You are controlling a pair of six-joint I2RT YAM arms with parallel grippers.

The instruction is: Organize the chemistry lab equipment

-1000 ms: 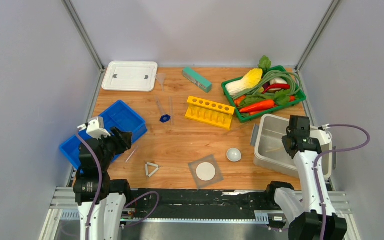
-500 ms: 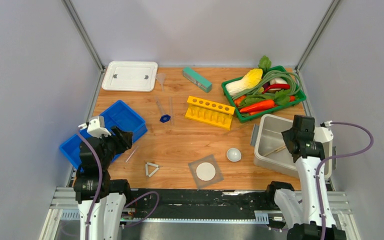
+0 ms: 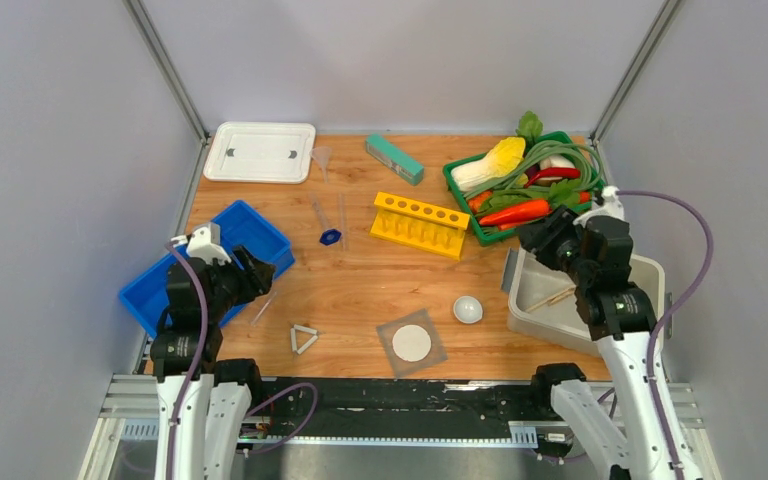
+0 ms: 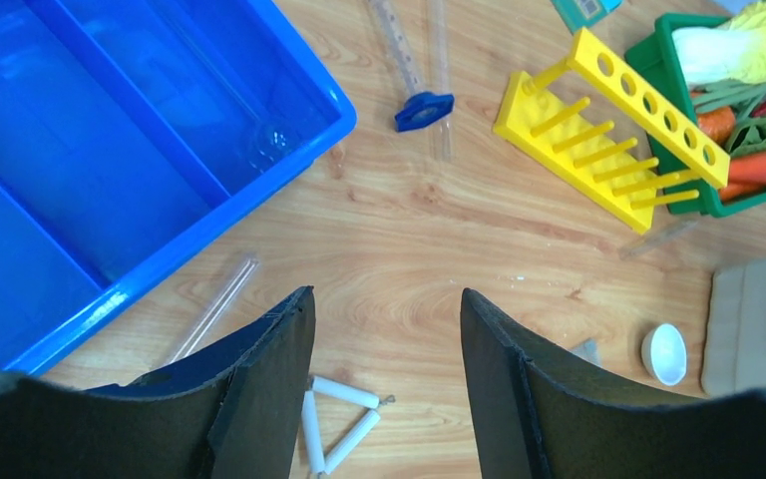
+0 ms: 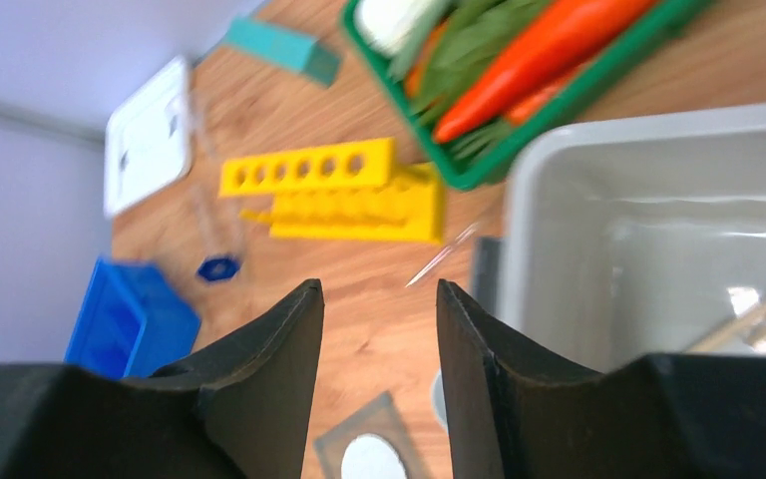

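We see the right pincer [image 5: 377, 289] spread and empty above the left rim of the grey tub [image 5: 598, 239], wooden tongs [image 5: 758, 309] lying inside nearer the base, left pincer [image 4: 386, 294] spread over the tabletop [image 4: 409, 220], glass tube [image 4: 209, 309] just beside it, both arms bent forward.

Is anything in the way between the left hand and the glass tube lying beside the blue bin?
Nothing visible does. The left hand hangs open over bare wood, and the glass tube lies flat on the table just beside its left finger. Only the blue bin has its wall running close alongside the tube.
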